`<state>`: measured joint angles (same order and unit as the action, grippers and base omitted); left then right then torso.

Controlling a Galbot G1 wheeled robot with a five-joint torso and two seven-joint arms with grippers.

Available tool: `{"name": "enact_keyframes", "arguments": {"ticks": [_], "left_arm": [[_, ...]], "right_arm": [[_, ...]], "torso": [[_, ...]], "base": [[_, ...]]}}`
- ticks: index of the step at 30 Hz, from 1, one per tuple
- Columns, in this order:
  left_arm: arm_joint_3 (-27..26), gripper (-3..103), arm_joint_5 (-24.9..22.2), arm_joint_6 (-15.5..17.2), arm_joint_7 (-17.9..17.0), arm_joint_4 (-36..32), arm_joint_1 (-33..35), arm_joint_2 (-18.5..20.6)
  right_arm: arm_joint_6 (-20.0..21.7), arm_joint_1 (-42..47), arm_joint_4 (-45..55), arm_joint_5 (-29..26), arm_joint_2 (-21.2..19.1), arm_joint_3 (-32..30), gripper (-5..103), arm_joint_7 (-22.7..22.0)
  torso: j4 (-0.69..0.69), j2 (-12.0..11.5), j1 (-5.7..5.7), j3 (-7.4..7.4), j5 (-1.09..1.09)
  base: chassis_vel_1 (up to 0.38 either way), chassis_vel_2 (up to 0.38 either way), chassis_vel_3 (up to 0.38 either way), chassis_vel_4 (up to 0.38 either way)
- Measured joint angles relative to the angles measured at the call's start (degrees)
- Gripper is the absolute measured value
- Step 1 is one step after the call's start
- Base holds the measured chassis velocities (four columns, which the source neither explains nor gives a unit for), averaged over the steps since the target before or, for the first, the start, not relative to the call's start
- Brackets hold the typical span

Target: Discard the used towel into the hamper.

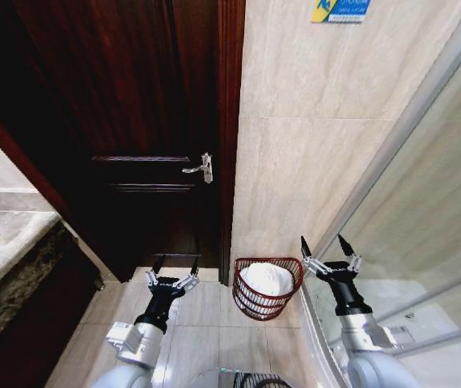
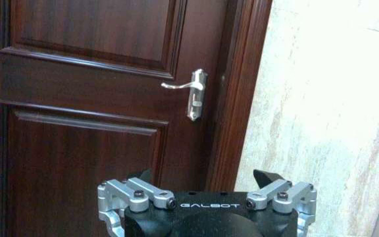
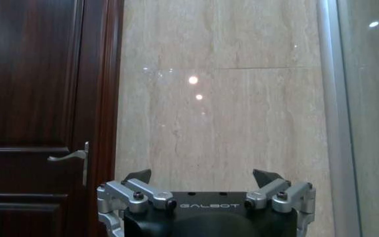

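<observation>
The word GALBOT is printed in pale letters on the black body of each tool, readable in both wrist views. High on the beige tiled wall (image 1: 311, 121), a small blue and yellow sticker (image 1: 340, 10) carries writing too small to read.

The hamper (image 1: 268, 288), a round dark red open-weave basket, stands on the tiled floor (image 1: 206, 323) against the wall, just beside the frame of the dark wooden door (image 1: 133, 121). Inside it lies a white towel (image 1: 265, 279), bunched up and filling most of the basket.

The left tool (image 1: 173, 280) hovers over the floor in front of the door, to the left of the hamper and apart from it, fingers spread wide with nothing between them. The right tool (image 1: 329, 255) is raised just right of the hamper's rim, next to the glass shower screen (image 1: 425, 242), also spread wide and holding nothing. The door carries a silver lever handle (image 1: 200, 168). A stone counter (image 1: 4, 242) sits at the left edge.
</observation>
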<state>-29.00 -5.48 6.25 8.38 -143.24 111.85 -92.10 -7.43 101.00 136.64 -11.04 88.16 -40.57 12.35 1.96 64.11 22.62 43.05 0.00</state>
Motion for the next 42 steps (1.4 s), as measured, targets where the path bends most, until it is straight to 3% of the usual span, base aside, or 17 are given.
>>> {"name": "enact_keyframes", "arguments": {"ticks": [42], "left_arm": [[0.0, 100, 0.0, 0.0, 0.0, 0.0, 0.0, 0.0]], "right_arm": [[0.0, 0.0, 0.0, 0.0, 0.0, 0.0, 100, 0.0]], "torso": [[0.00, 0.0, -0.01, 0.00, 0.00]], "base": [[0.080, -0.078, -0.082, 0.082]]}}
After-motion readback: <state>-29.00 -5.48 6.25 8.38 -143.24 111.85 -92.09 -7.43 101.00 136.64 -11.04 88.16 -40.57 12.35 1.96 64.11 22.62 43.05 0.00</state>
